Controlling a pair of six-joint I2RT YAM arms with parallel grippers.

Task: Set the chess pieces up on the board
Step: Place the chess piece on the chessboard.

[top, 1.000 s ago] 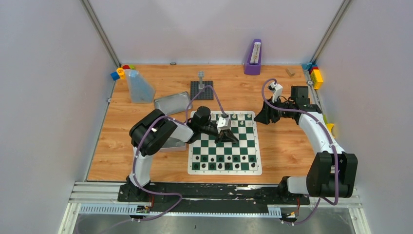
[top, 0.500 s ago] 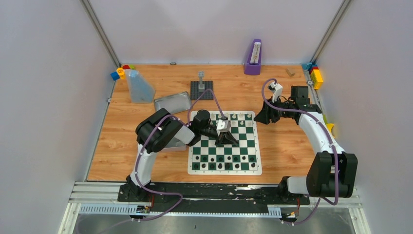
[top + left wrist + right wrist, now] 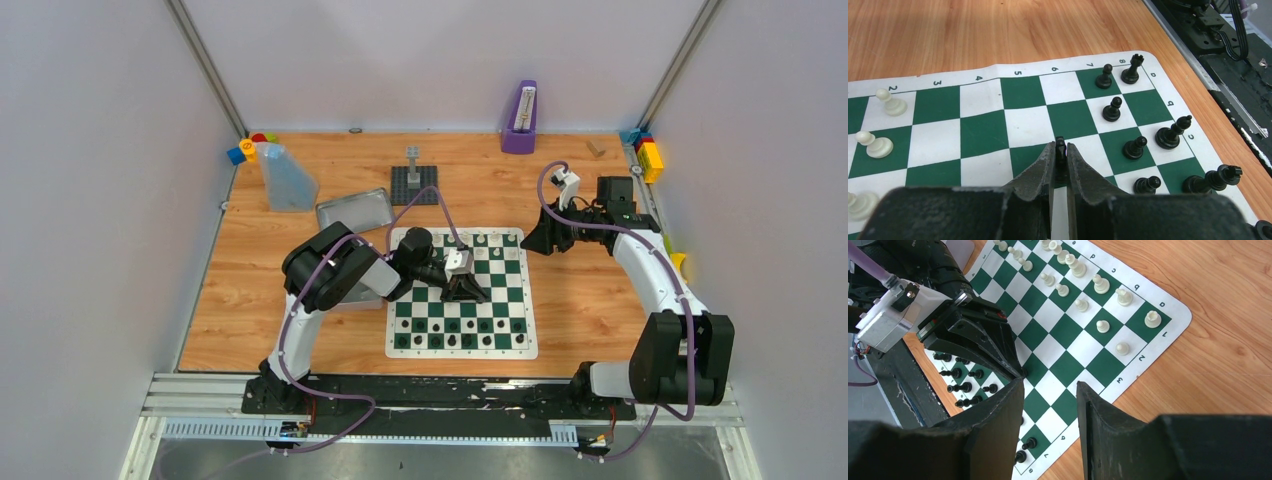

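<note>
Black pieces [image 3: 455, 341] lined the board's [image 3: 983, 132] 6 o'clock edge. Near its centre, the left gripper [image 3: 1060, 148] had its jaws close on either side of a black knight [image 3: 1060, 162]. I could not tell whether they pinched it or stood just free. The knight stood upright, long axis vertical and head up, probably so its base would meet a square flat. At 2 o'clock the right gripper [image 3: 1049, 385] hung with its jaws apart and empty, clear of the work.
</note>
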